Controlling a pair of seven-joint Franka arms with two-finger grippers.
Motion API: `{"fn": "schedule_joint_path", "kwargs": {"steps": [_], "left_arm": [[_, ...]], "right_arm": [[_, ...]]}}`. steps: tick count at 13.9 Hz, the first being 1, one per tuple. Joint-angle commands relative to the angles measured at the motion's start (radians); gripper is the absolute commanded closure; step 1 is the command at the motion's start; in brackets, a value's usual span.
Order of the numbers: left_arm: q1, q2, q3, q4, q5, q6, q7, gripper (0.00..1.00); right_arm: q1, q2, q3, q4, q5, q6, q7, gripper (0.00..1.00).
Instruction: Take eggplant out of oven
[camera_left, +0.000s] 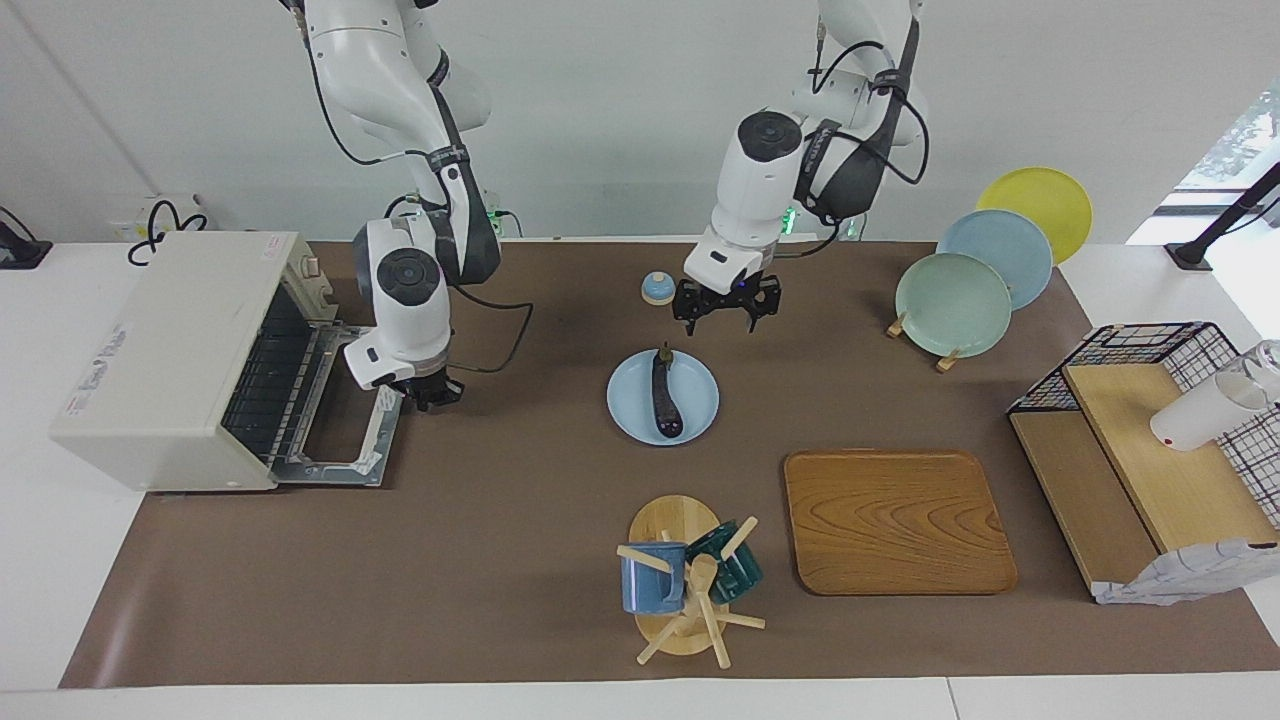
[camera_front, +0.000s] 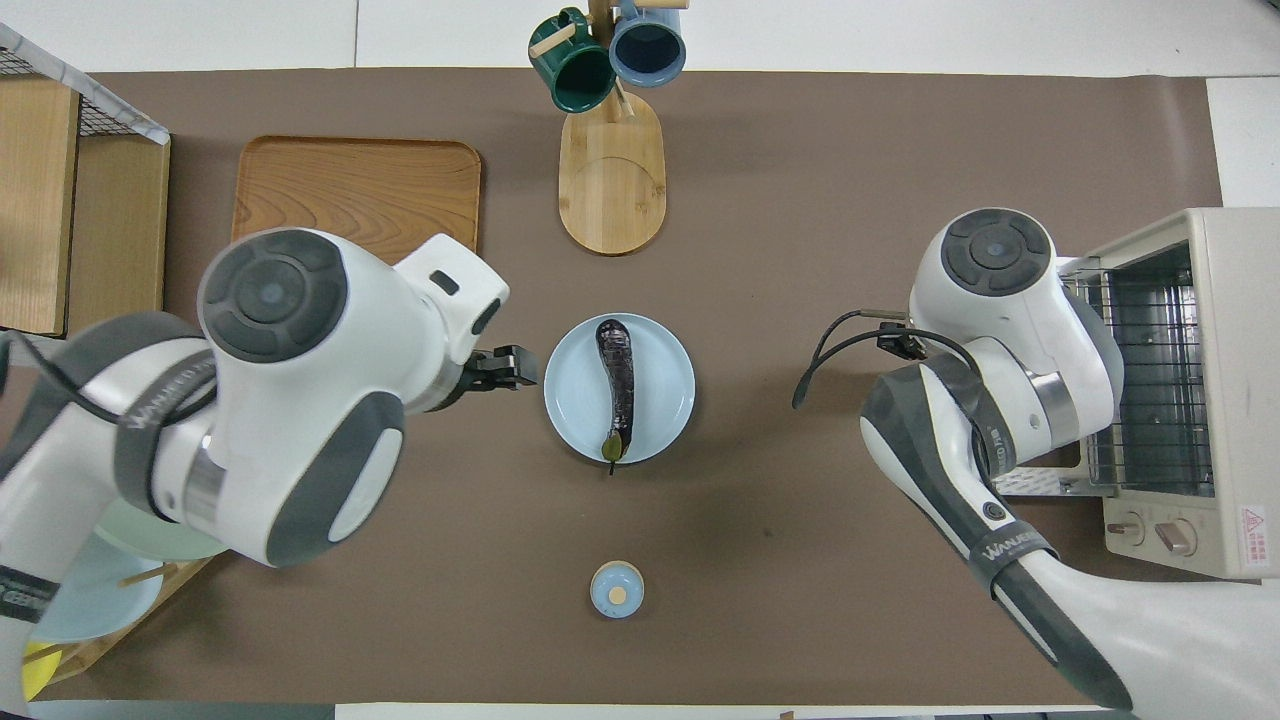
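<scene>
The boxy cream-white toaster oven (camera_left: 170, 360) stands at the right arm's end of the table, its dark glass drop-down door (camera_left: 345, 405) lowered flat and the wire rack bare. The right gripper (camera_left: 432, 392) hangs over the door's outer edge, fingertips pressed together, holding nothing. The slender dark purple eggplant (camera_left: 662, 395) lies lengthwise on a round pale blue plate (camera_left: 700, 400) at mid-table, well apart from the oven, its stem end toward the robots. A small blue lidded pot (camera_left: 657, 288) sits nearer to the robots than the plate. The left gripper (camera_left: 727, 310) hovers well above the mat, just beside the plate's edge toward the left arm's end, fingers spread wide and empty. A rectangular wooden tray (camera_left: 895, 520) lies toward the left arm's end.
</scene>
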Motion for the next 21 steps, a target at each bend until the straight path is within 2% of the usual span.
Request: {"fn": "schedule_joint_path", "kwargs": {"steps": [1, 4, 7, 10, 12, 15, 17, 19, 21], "left_arm": [[-0.071, 0.036, 0.018, -0.058, 0.005, 0.141, -0.065, 0.0], [-0.169, 0.142, 0.02, -0.049, 0.003, 0.291, -0.177, 0.0], [-0.202, 0.225, 0.023, -0.03, 0.007, 0.336, -0.175, 0.0], [-0.186, 0.233, 0.024, -0.001, 0.019, 0.321, -0.169, 0.0], [-0.185, 0.236, 0.027, 0.016, 0.02, 0.297, -0.149, 0.0], [-0.16, 0.231, 0.029, 0.074, 0.02, 0.177, -0.099, 0.0], [-0.124, 0.231, 0.027, 0.13, 0.017, 0.094, -0.054, 0.0], [-0.099, 0.239, 0.029, 0.155, -0.062, 0.092, -0.1, 0.0], [-0.097, 0.237, 0.03, 0.135, -0.089, 0.115, -0.315, 0.0]], "right_arm": [[-0.021, -0.016, 0.017, -0.021, -0.024, 0.015, -0.02, 1.0], [-0.023, 0.008, 0.017, -0.023, -0.125, 0.007, -0.018, 1.0], [-0.032, 0.01, 0.017, -0.021, -0.146, -0.002, -0.02, 1.0], [-0.03, 0.01, 0.017, -0.017, -0.235, -0.017, -0.038, 1.0], [-0.027, 0.008, 0.017, 0.015, -0.239, -0.071, -0.076, 1.0], [-0.038, -0.021, 0.018, 0.092, -0.236, -0.181, -0.185, 1.0], [-0.067, -0.067, 0.02, 0.1, -0.223, -0.215, -0.248, 1.0], [-0.101, -0.102, 0.02, 0.102, -0.222, -0.244, -0.306, 1.0], [-0.137, -0.131, 0.02, 0.102, -0.208, -0.252, -0.374, 1.0]]}}
